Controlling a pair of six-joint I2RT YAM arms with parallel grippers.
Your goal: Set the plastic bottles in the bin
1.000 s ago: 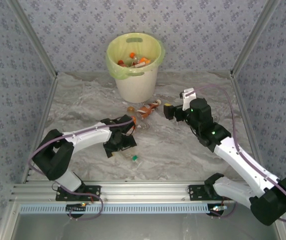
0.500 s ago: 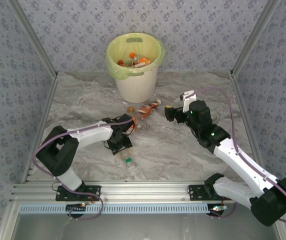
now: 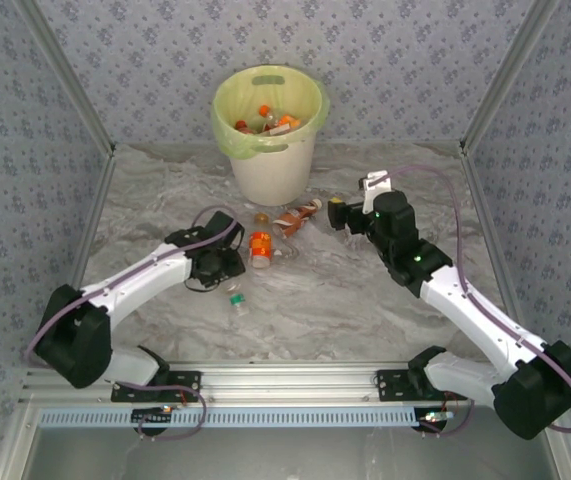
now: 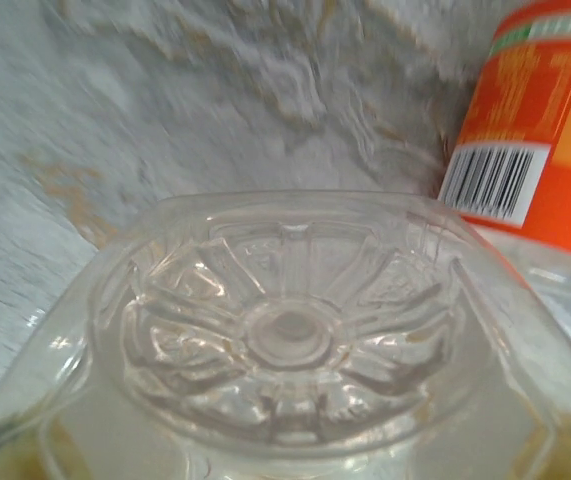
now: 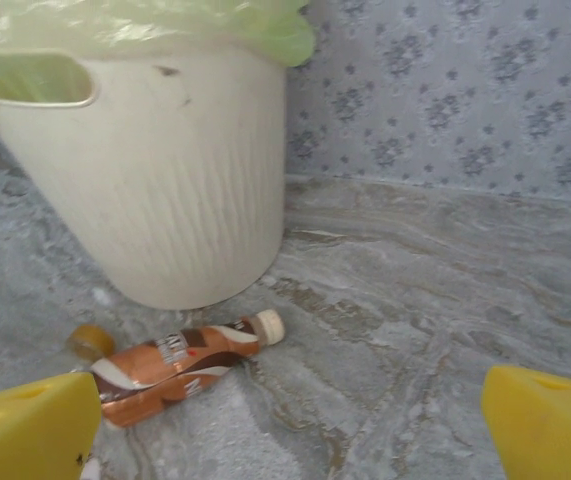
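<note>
Marbled tabletop (image 3: 345, 300) carries the brown bottle (image 5: 180, 365) lying just beside the bin (image 5: 165, 180). The right gripper (image 3: 336, 216), spread wide, faces it: the reach step, judging by its pose. Next it should descend and close. The left gripper (image 3: 233, 262) holds a clear bottle (image 4: 285, 330).

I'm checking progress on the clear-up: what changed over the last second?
The left gripper moved away from its base, up to the orange-labelled bottle; it now grips the green-capped one. The small green-capped bottle was lifted off the table. The right gripper, open, edged toward the brown bottle. The bin, its contents and the brown bottle stayed put.
</note>
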